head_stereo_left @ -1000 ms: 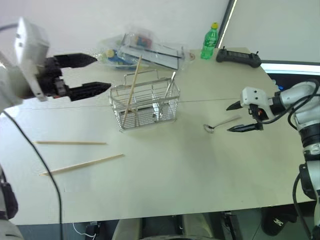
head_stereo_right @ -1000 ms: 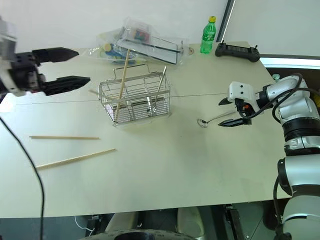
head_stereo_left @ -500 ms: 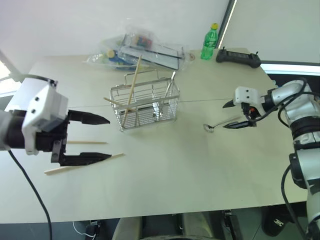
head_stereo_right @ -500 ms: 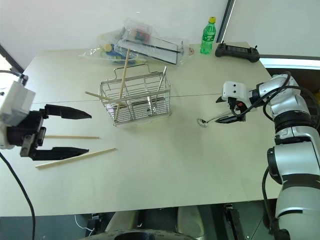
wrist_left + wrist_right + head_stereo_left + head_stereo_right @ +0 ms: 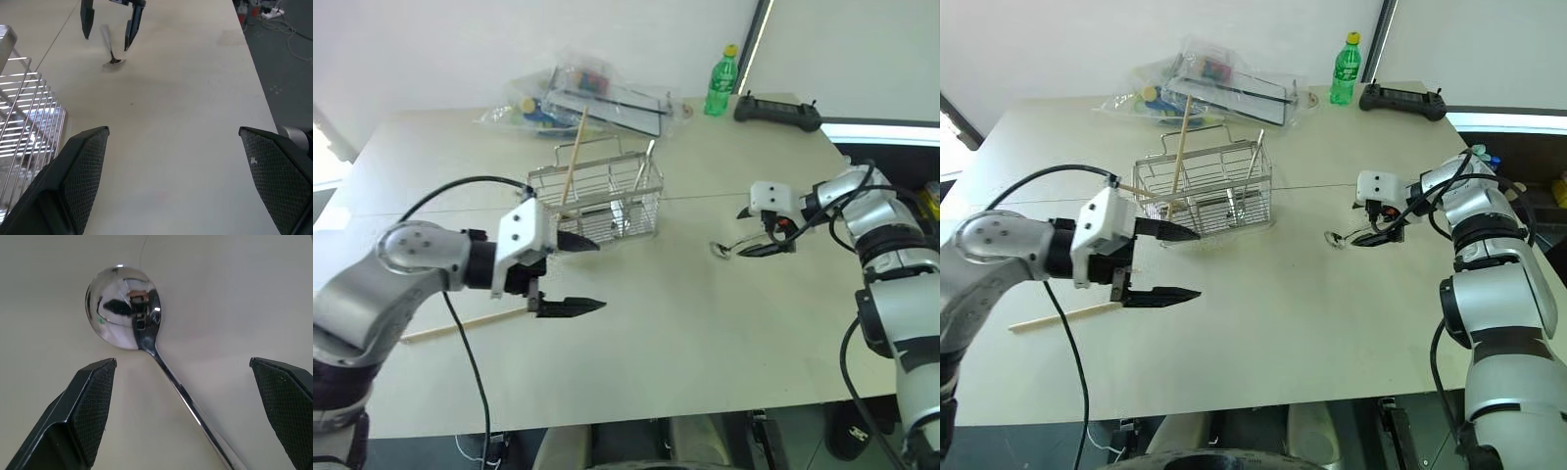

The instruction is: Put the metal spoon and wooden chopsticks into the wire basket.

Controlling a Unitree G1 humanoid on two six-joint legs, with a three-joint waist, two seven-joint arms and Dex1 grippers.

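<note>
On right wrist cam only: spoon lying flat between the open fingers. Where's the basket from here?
Observer: The wire basket stands on the table to the robot's left of the metal spoon, apart from it.
Operator: Chopsticks?
Observer: One wooden chopstick leans upright in the basket. A second chopstick lies on the table beside the left arm.
Operator: Left arm in the way?
Observer: The left gripper hangs open and empty at the near side of the basket, pointing toward the spoon.
</note>
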